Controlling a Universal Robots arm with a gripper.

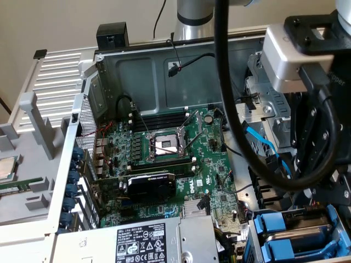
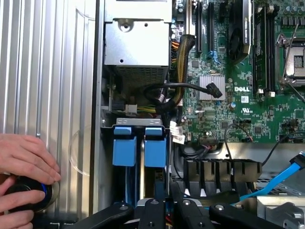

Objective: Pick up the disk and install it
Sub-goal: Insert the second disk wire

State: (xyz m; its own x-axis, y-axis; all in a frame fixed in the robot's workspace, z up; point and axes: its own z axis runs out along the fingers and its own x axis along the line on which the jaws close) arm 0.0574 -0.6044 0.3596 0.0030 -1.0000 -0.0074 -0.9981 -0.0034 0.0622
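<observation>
Wrist view first: the drive bay (image 2: 107,157) at the edge of the open computer case (image 1: 137,66) holds the disk (image 2: 156,147). Its blue carrier tabs stand side by side between the bay's metal walls, right in front of the gripper (image 2: 164,212). From the exterior view the same blue carriers sit in the bay at the lower right corner, with silver metal showing between the blue parts. That blue belongs to two separate carriers.

The gripper's black linkage hangs just above the bay, and its tip is cut off by the frame edge, so I cannot tell if it is spread, pressed together or pinching a carrier.

Inside the case lies the green motherboard (image 1: 214,181). On it are the open processor socket (image 1: 164,145), the black graphics card (image 1: 151,186) standing in its slot, and a finned heatsink (image 2: 212,86). The power supply (image 1: 137,241) with its white label fills the near corner, and a bundle of cables runs out of it.

Over on the exterior view's left, a grey tray (image 1: 33,181) holds a small square silver chip (image 1: 5,167), half cut off.

A person's hand (image 2: 24,160) rests on the ribbed metal panel (image 2: 47,71), curled over a round black knob (image 2: 26,195) with a blue ring. The thick black cable (image 1: 230,98) hides part of the case's right side.
</observation>
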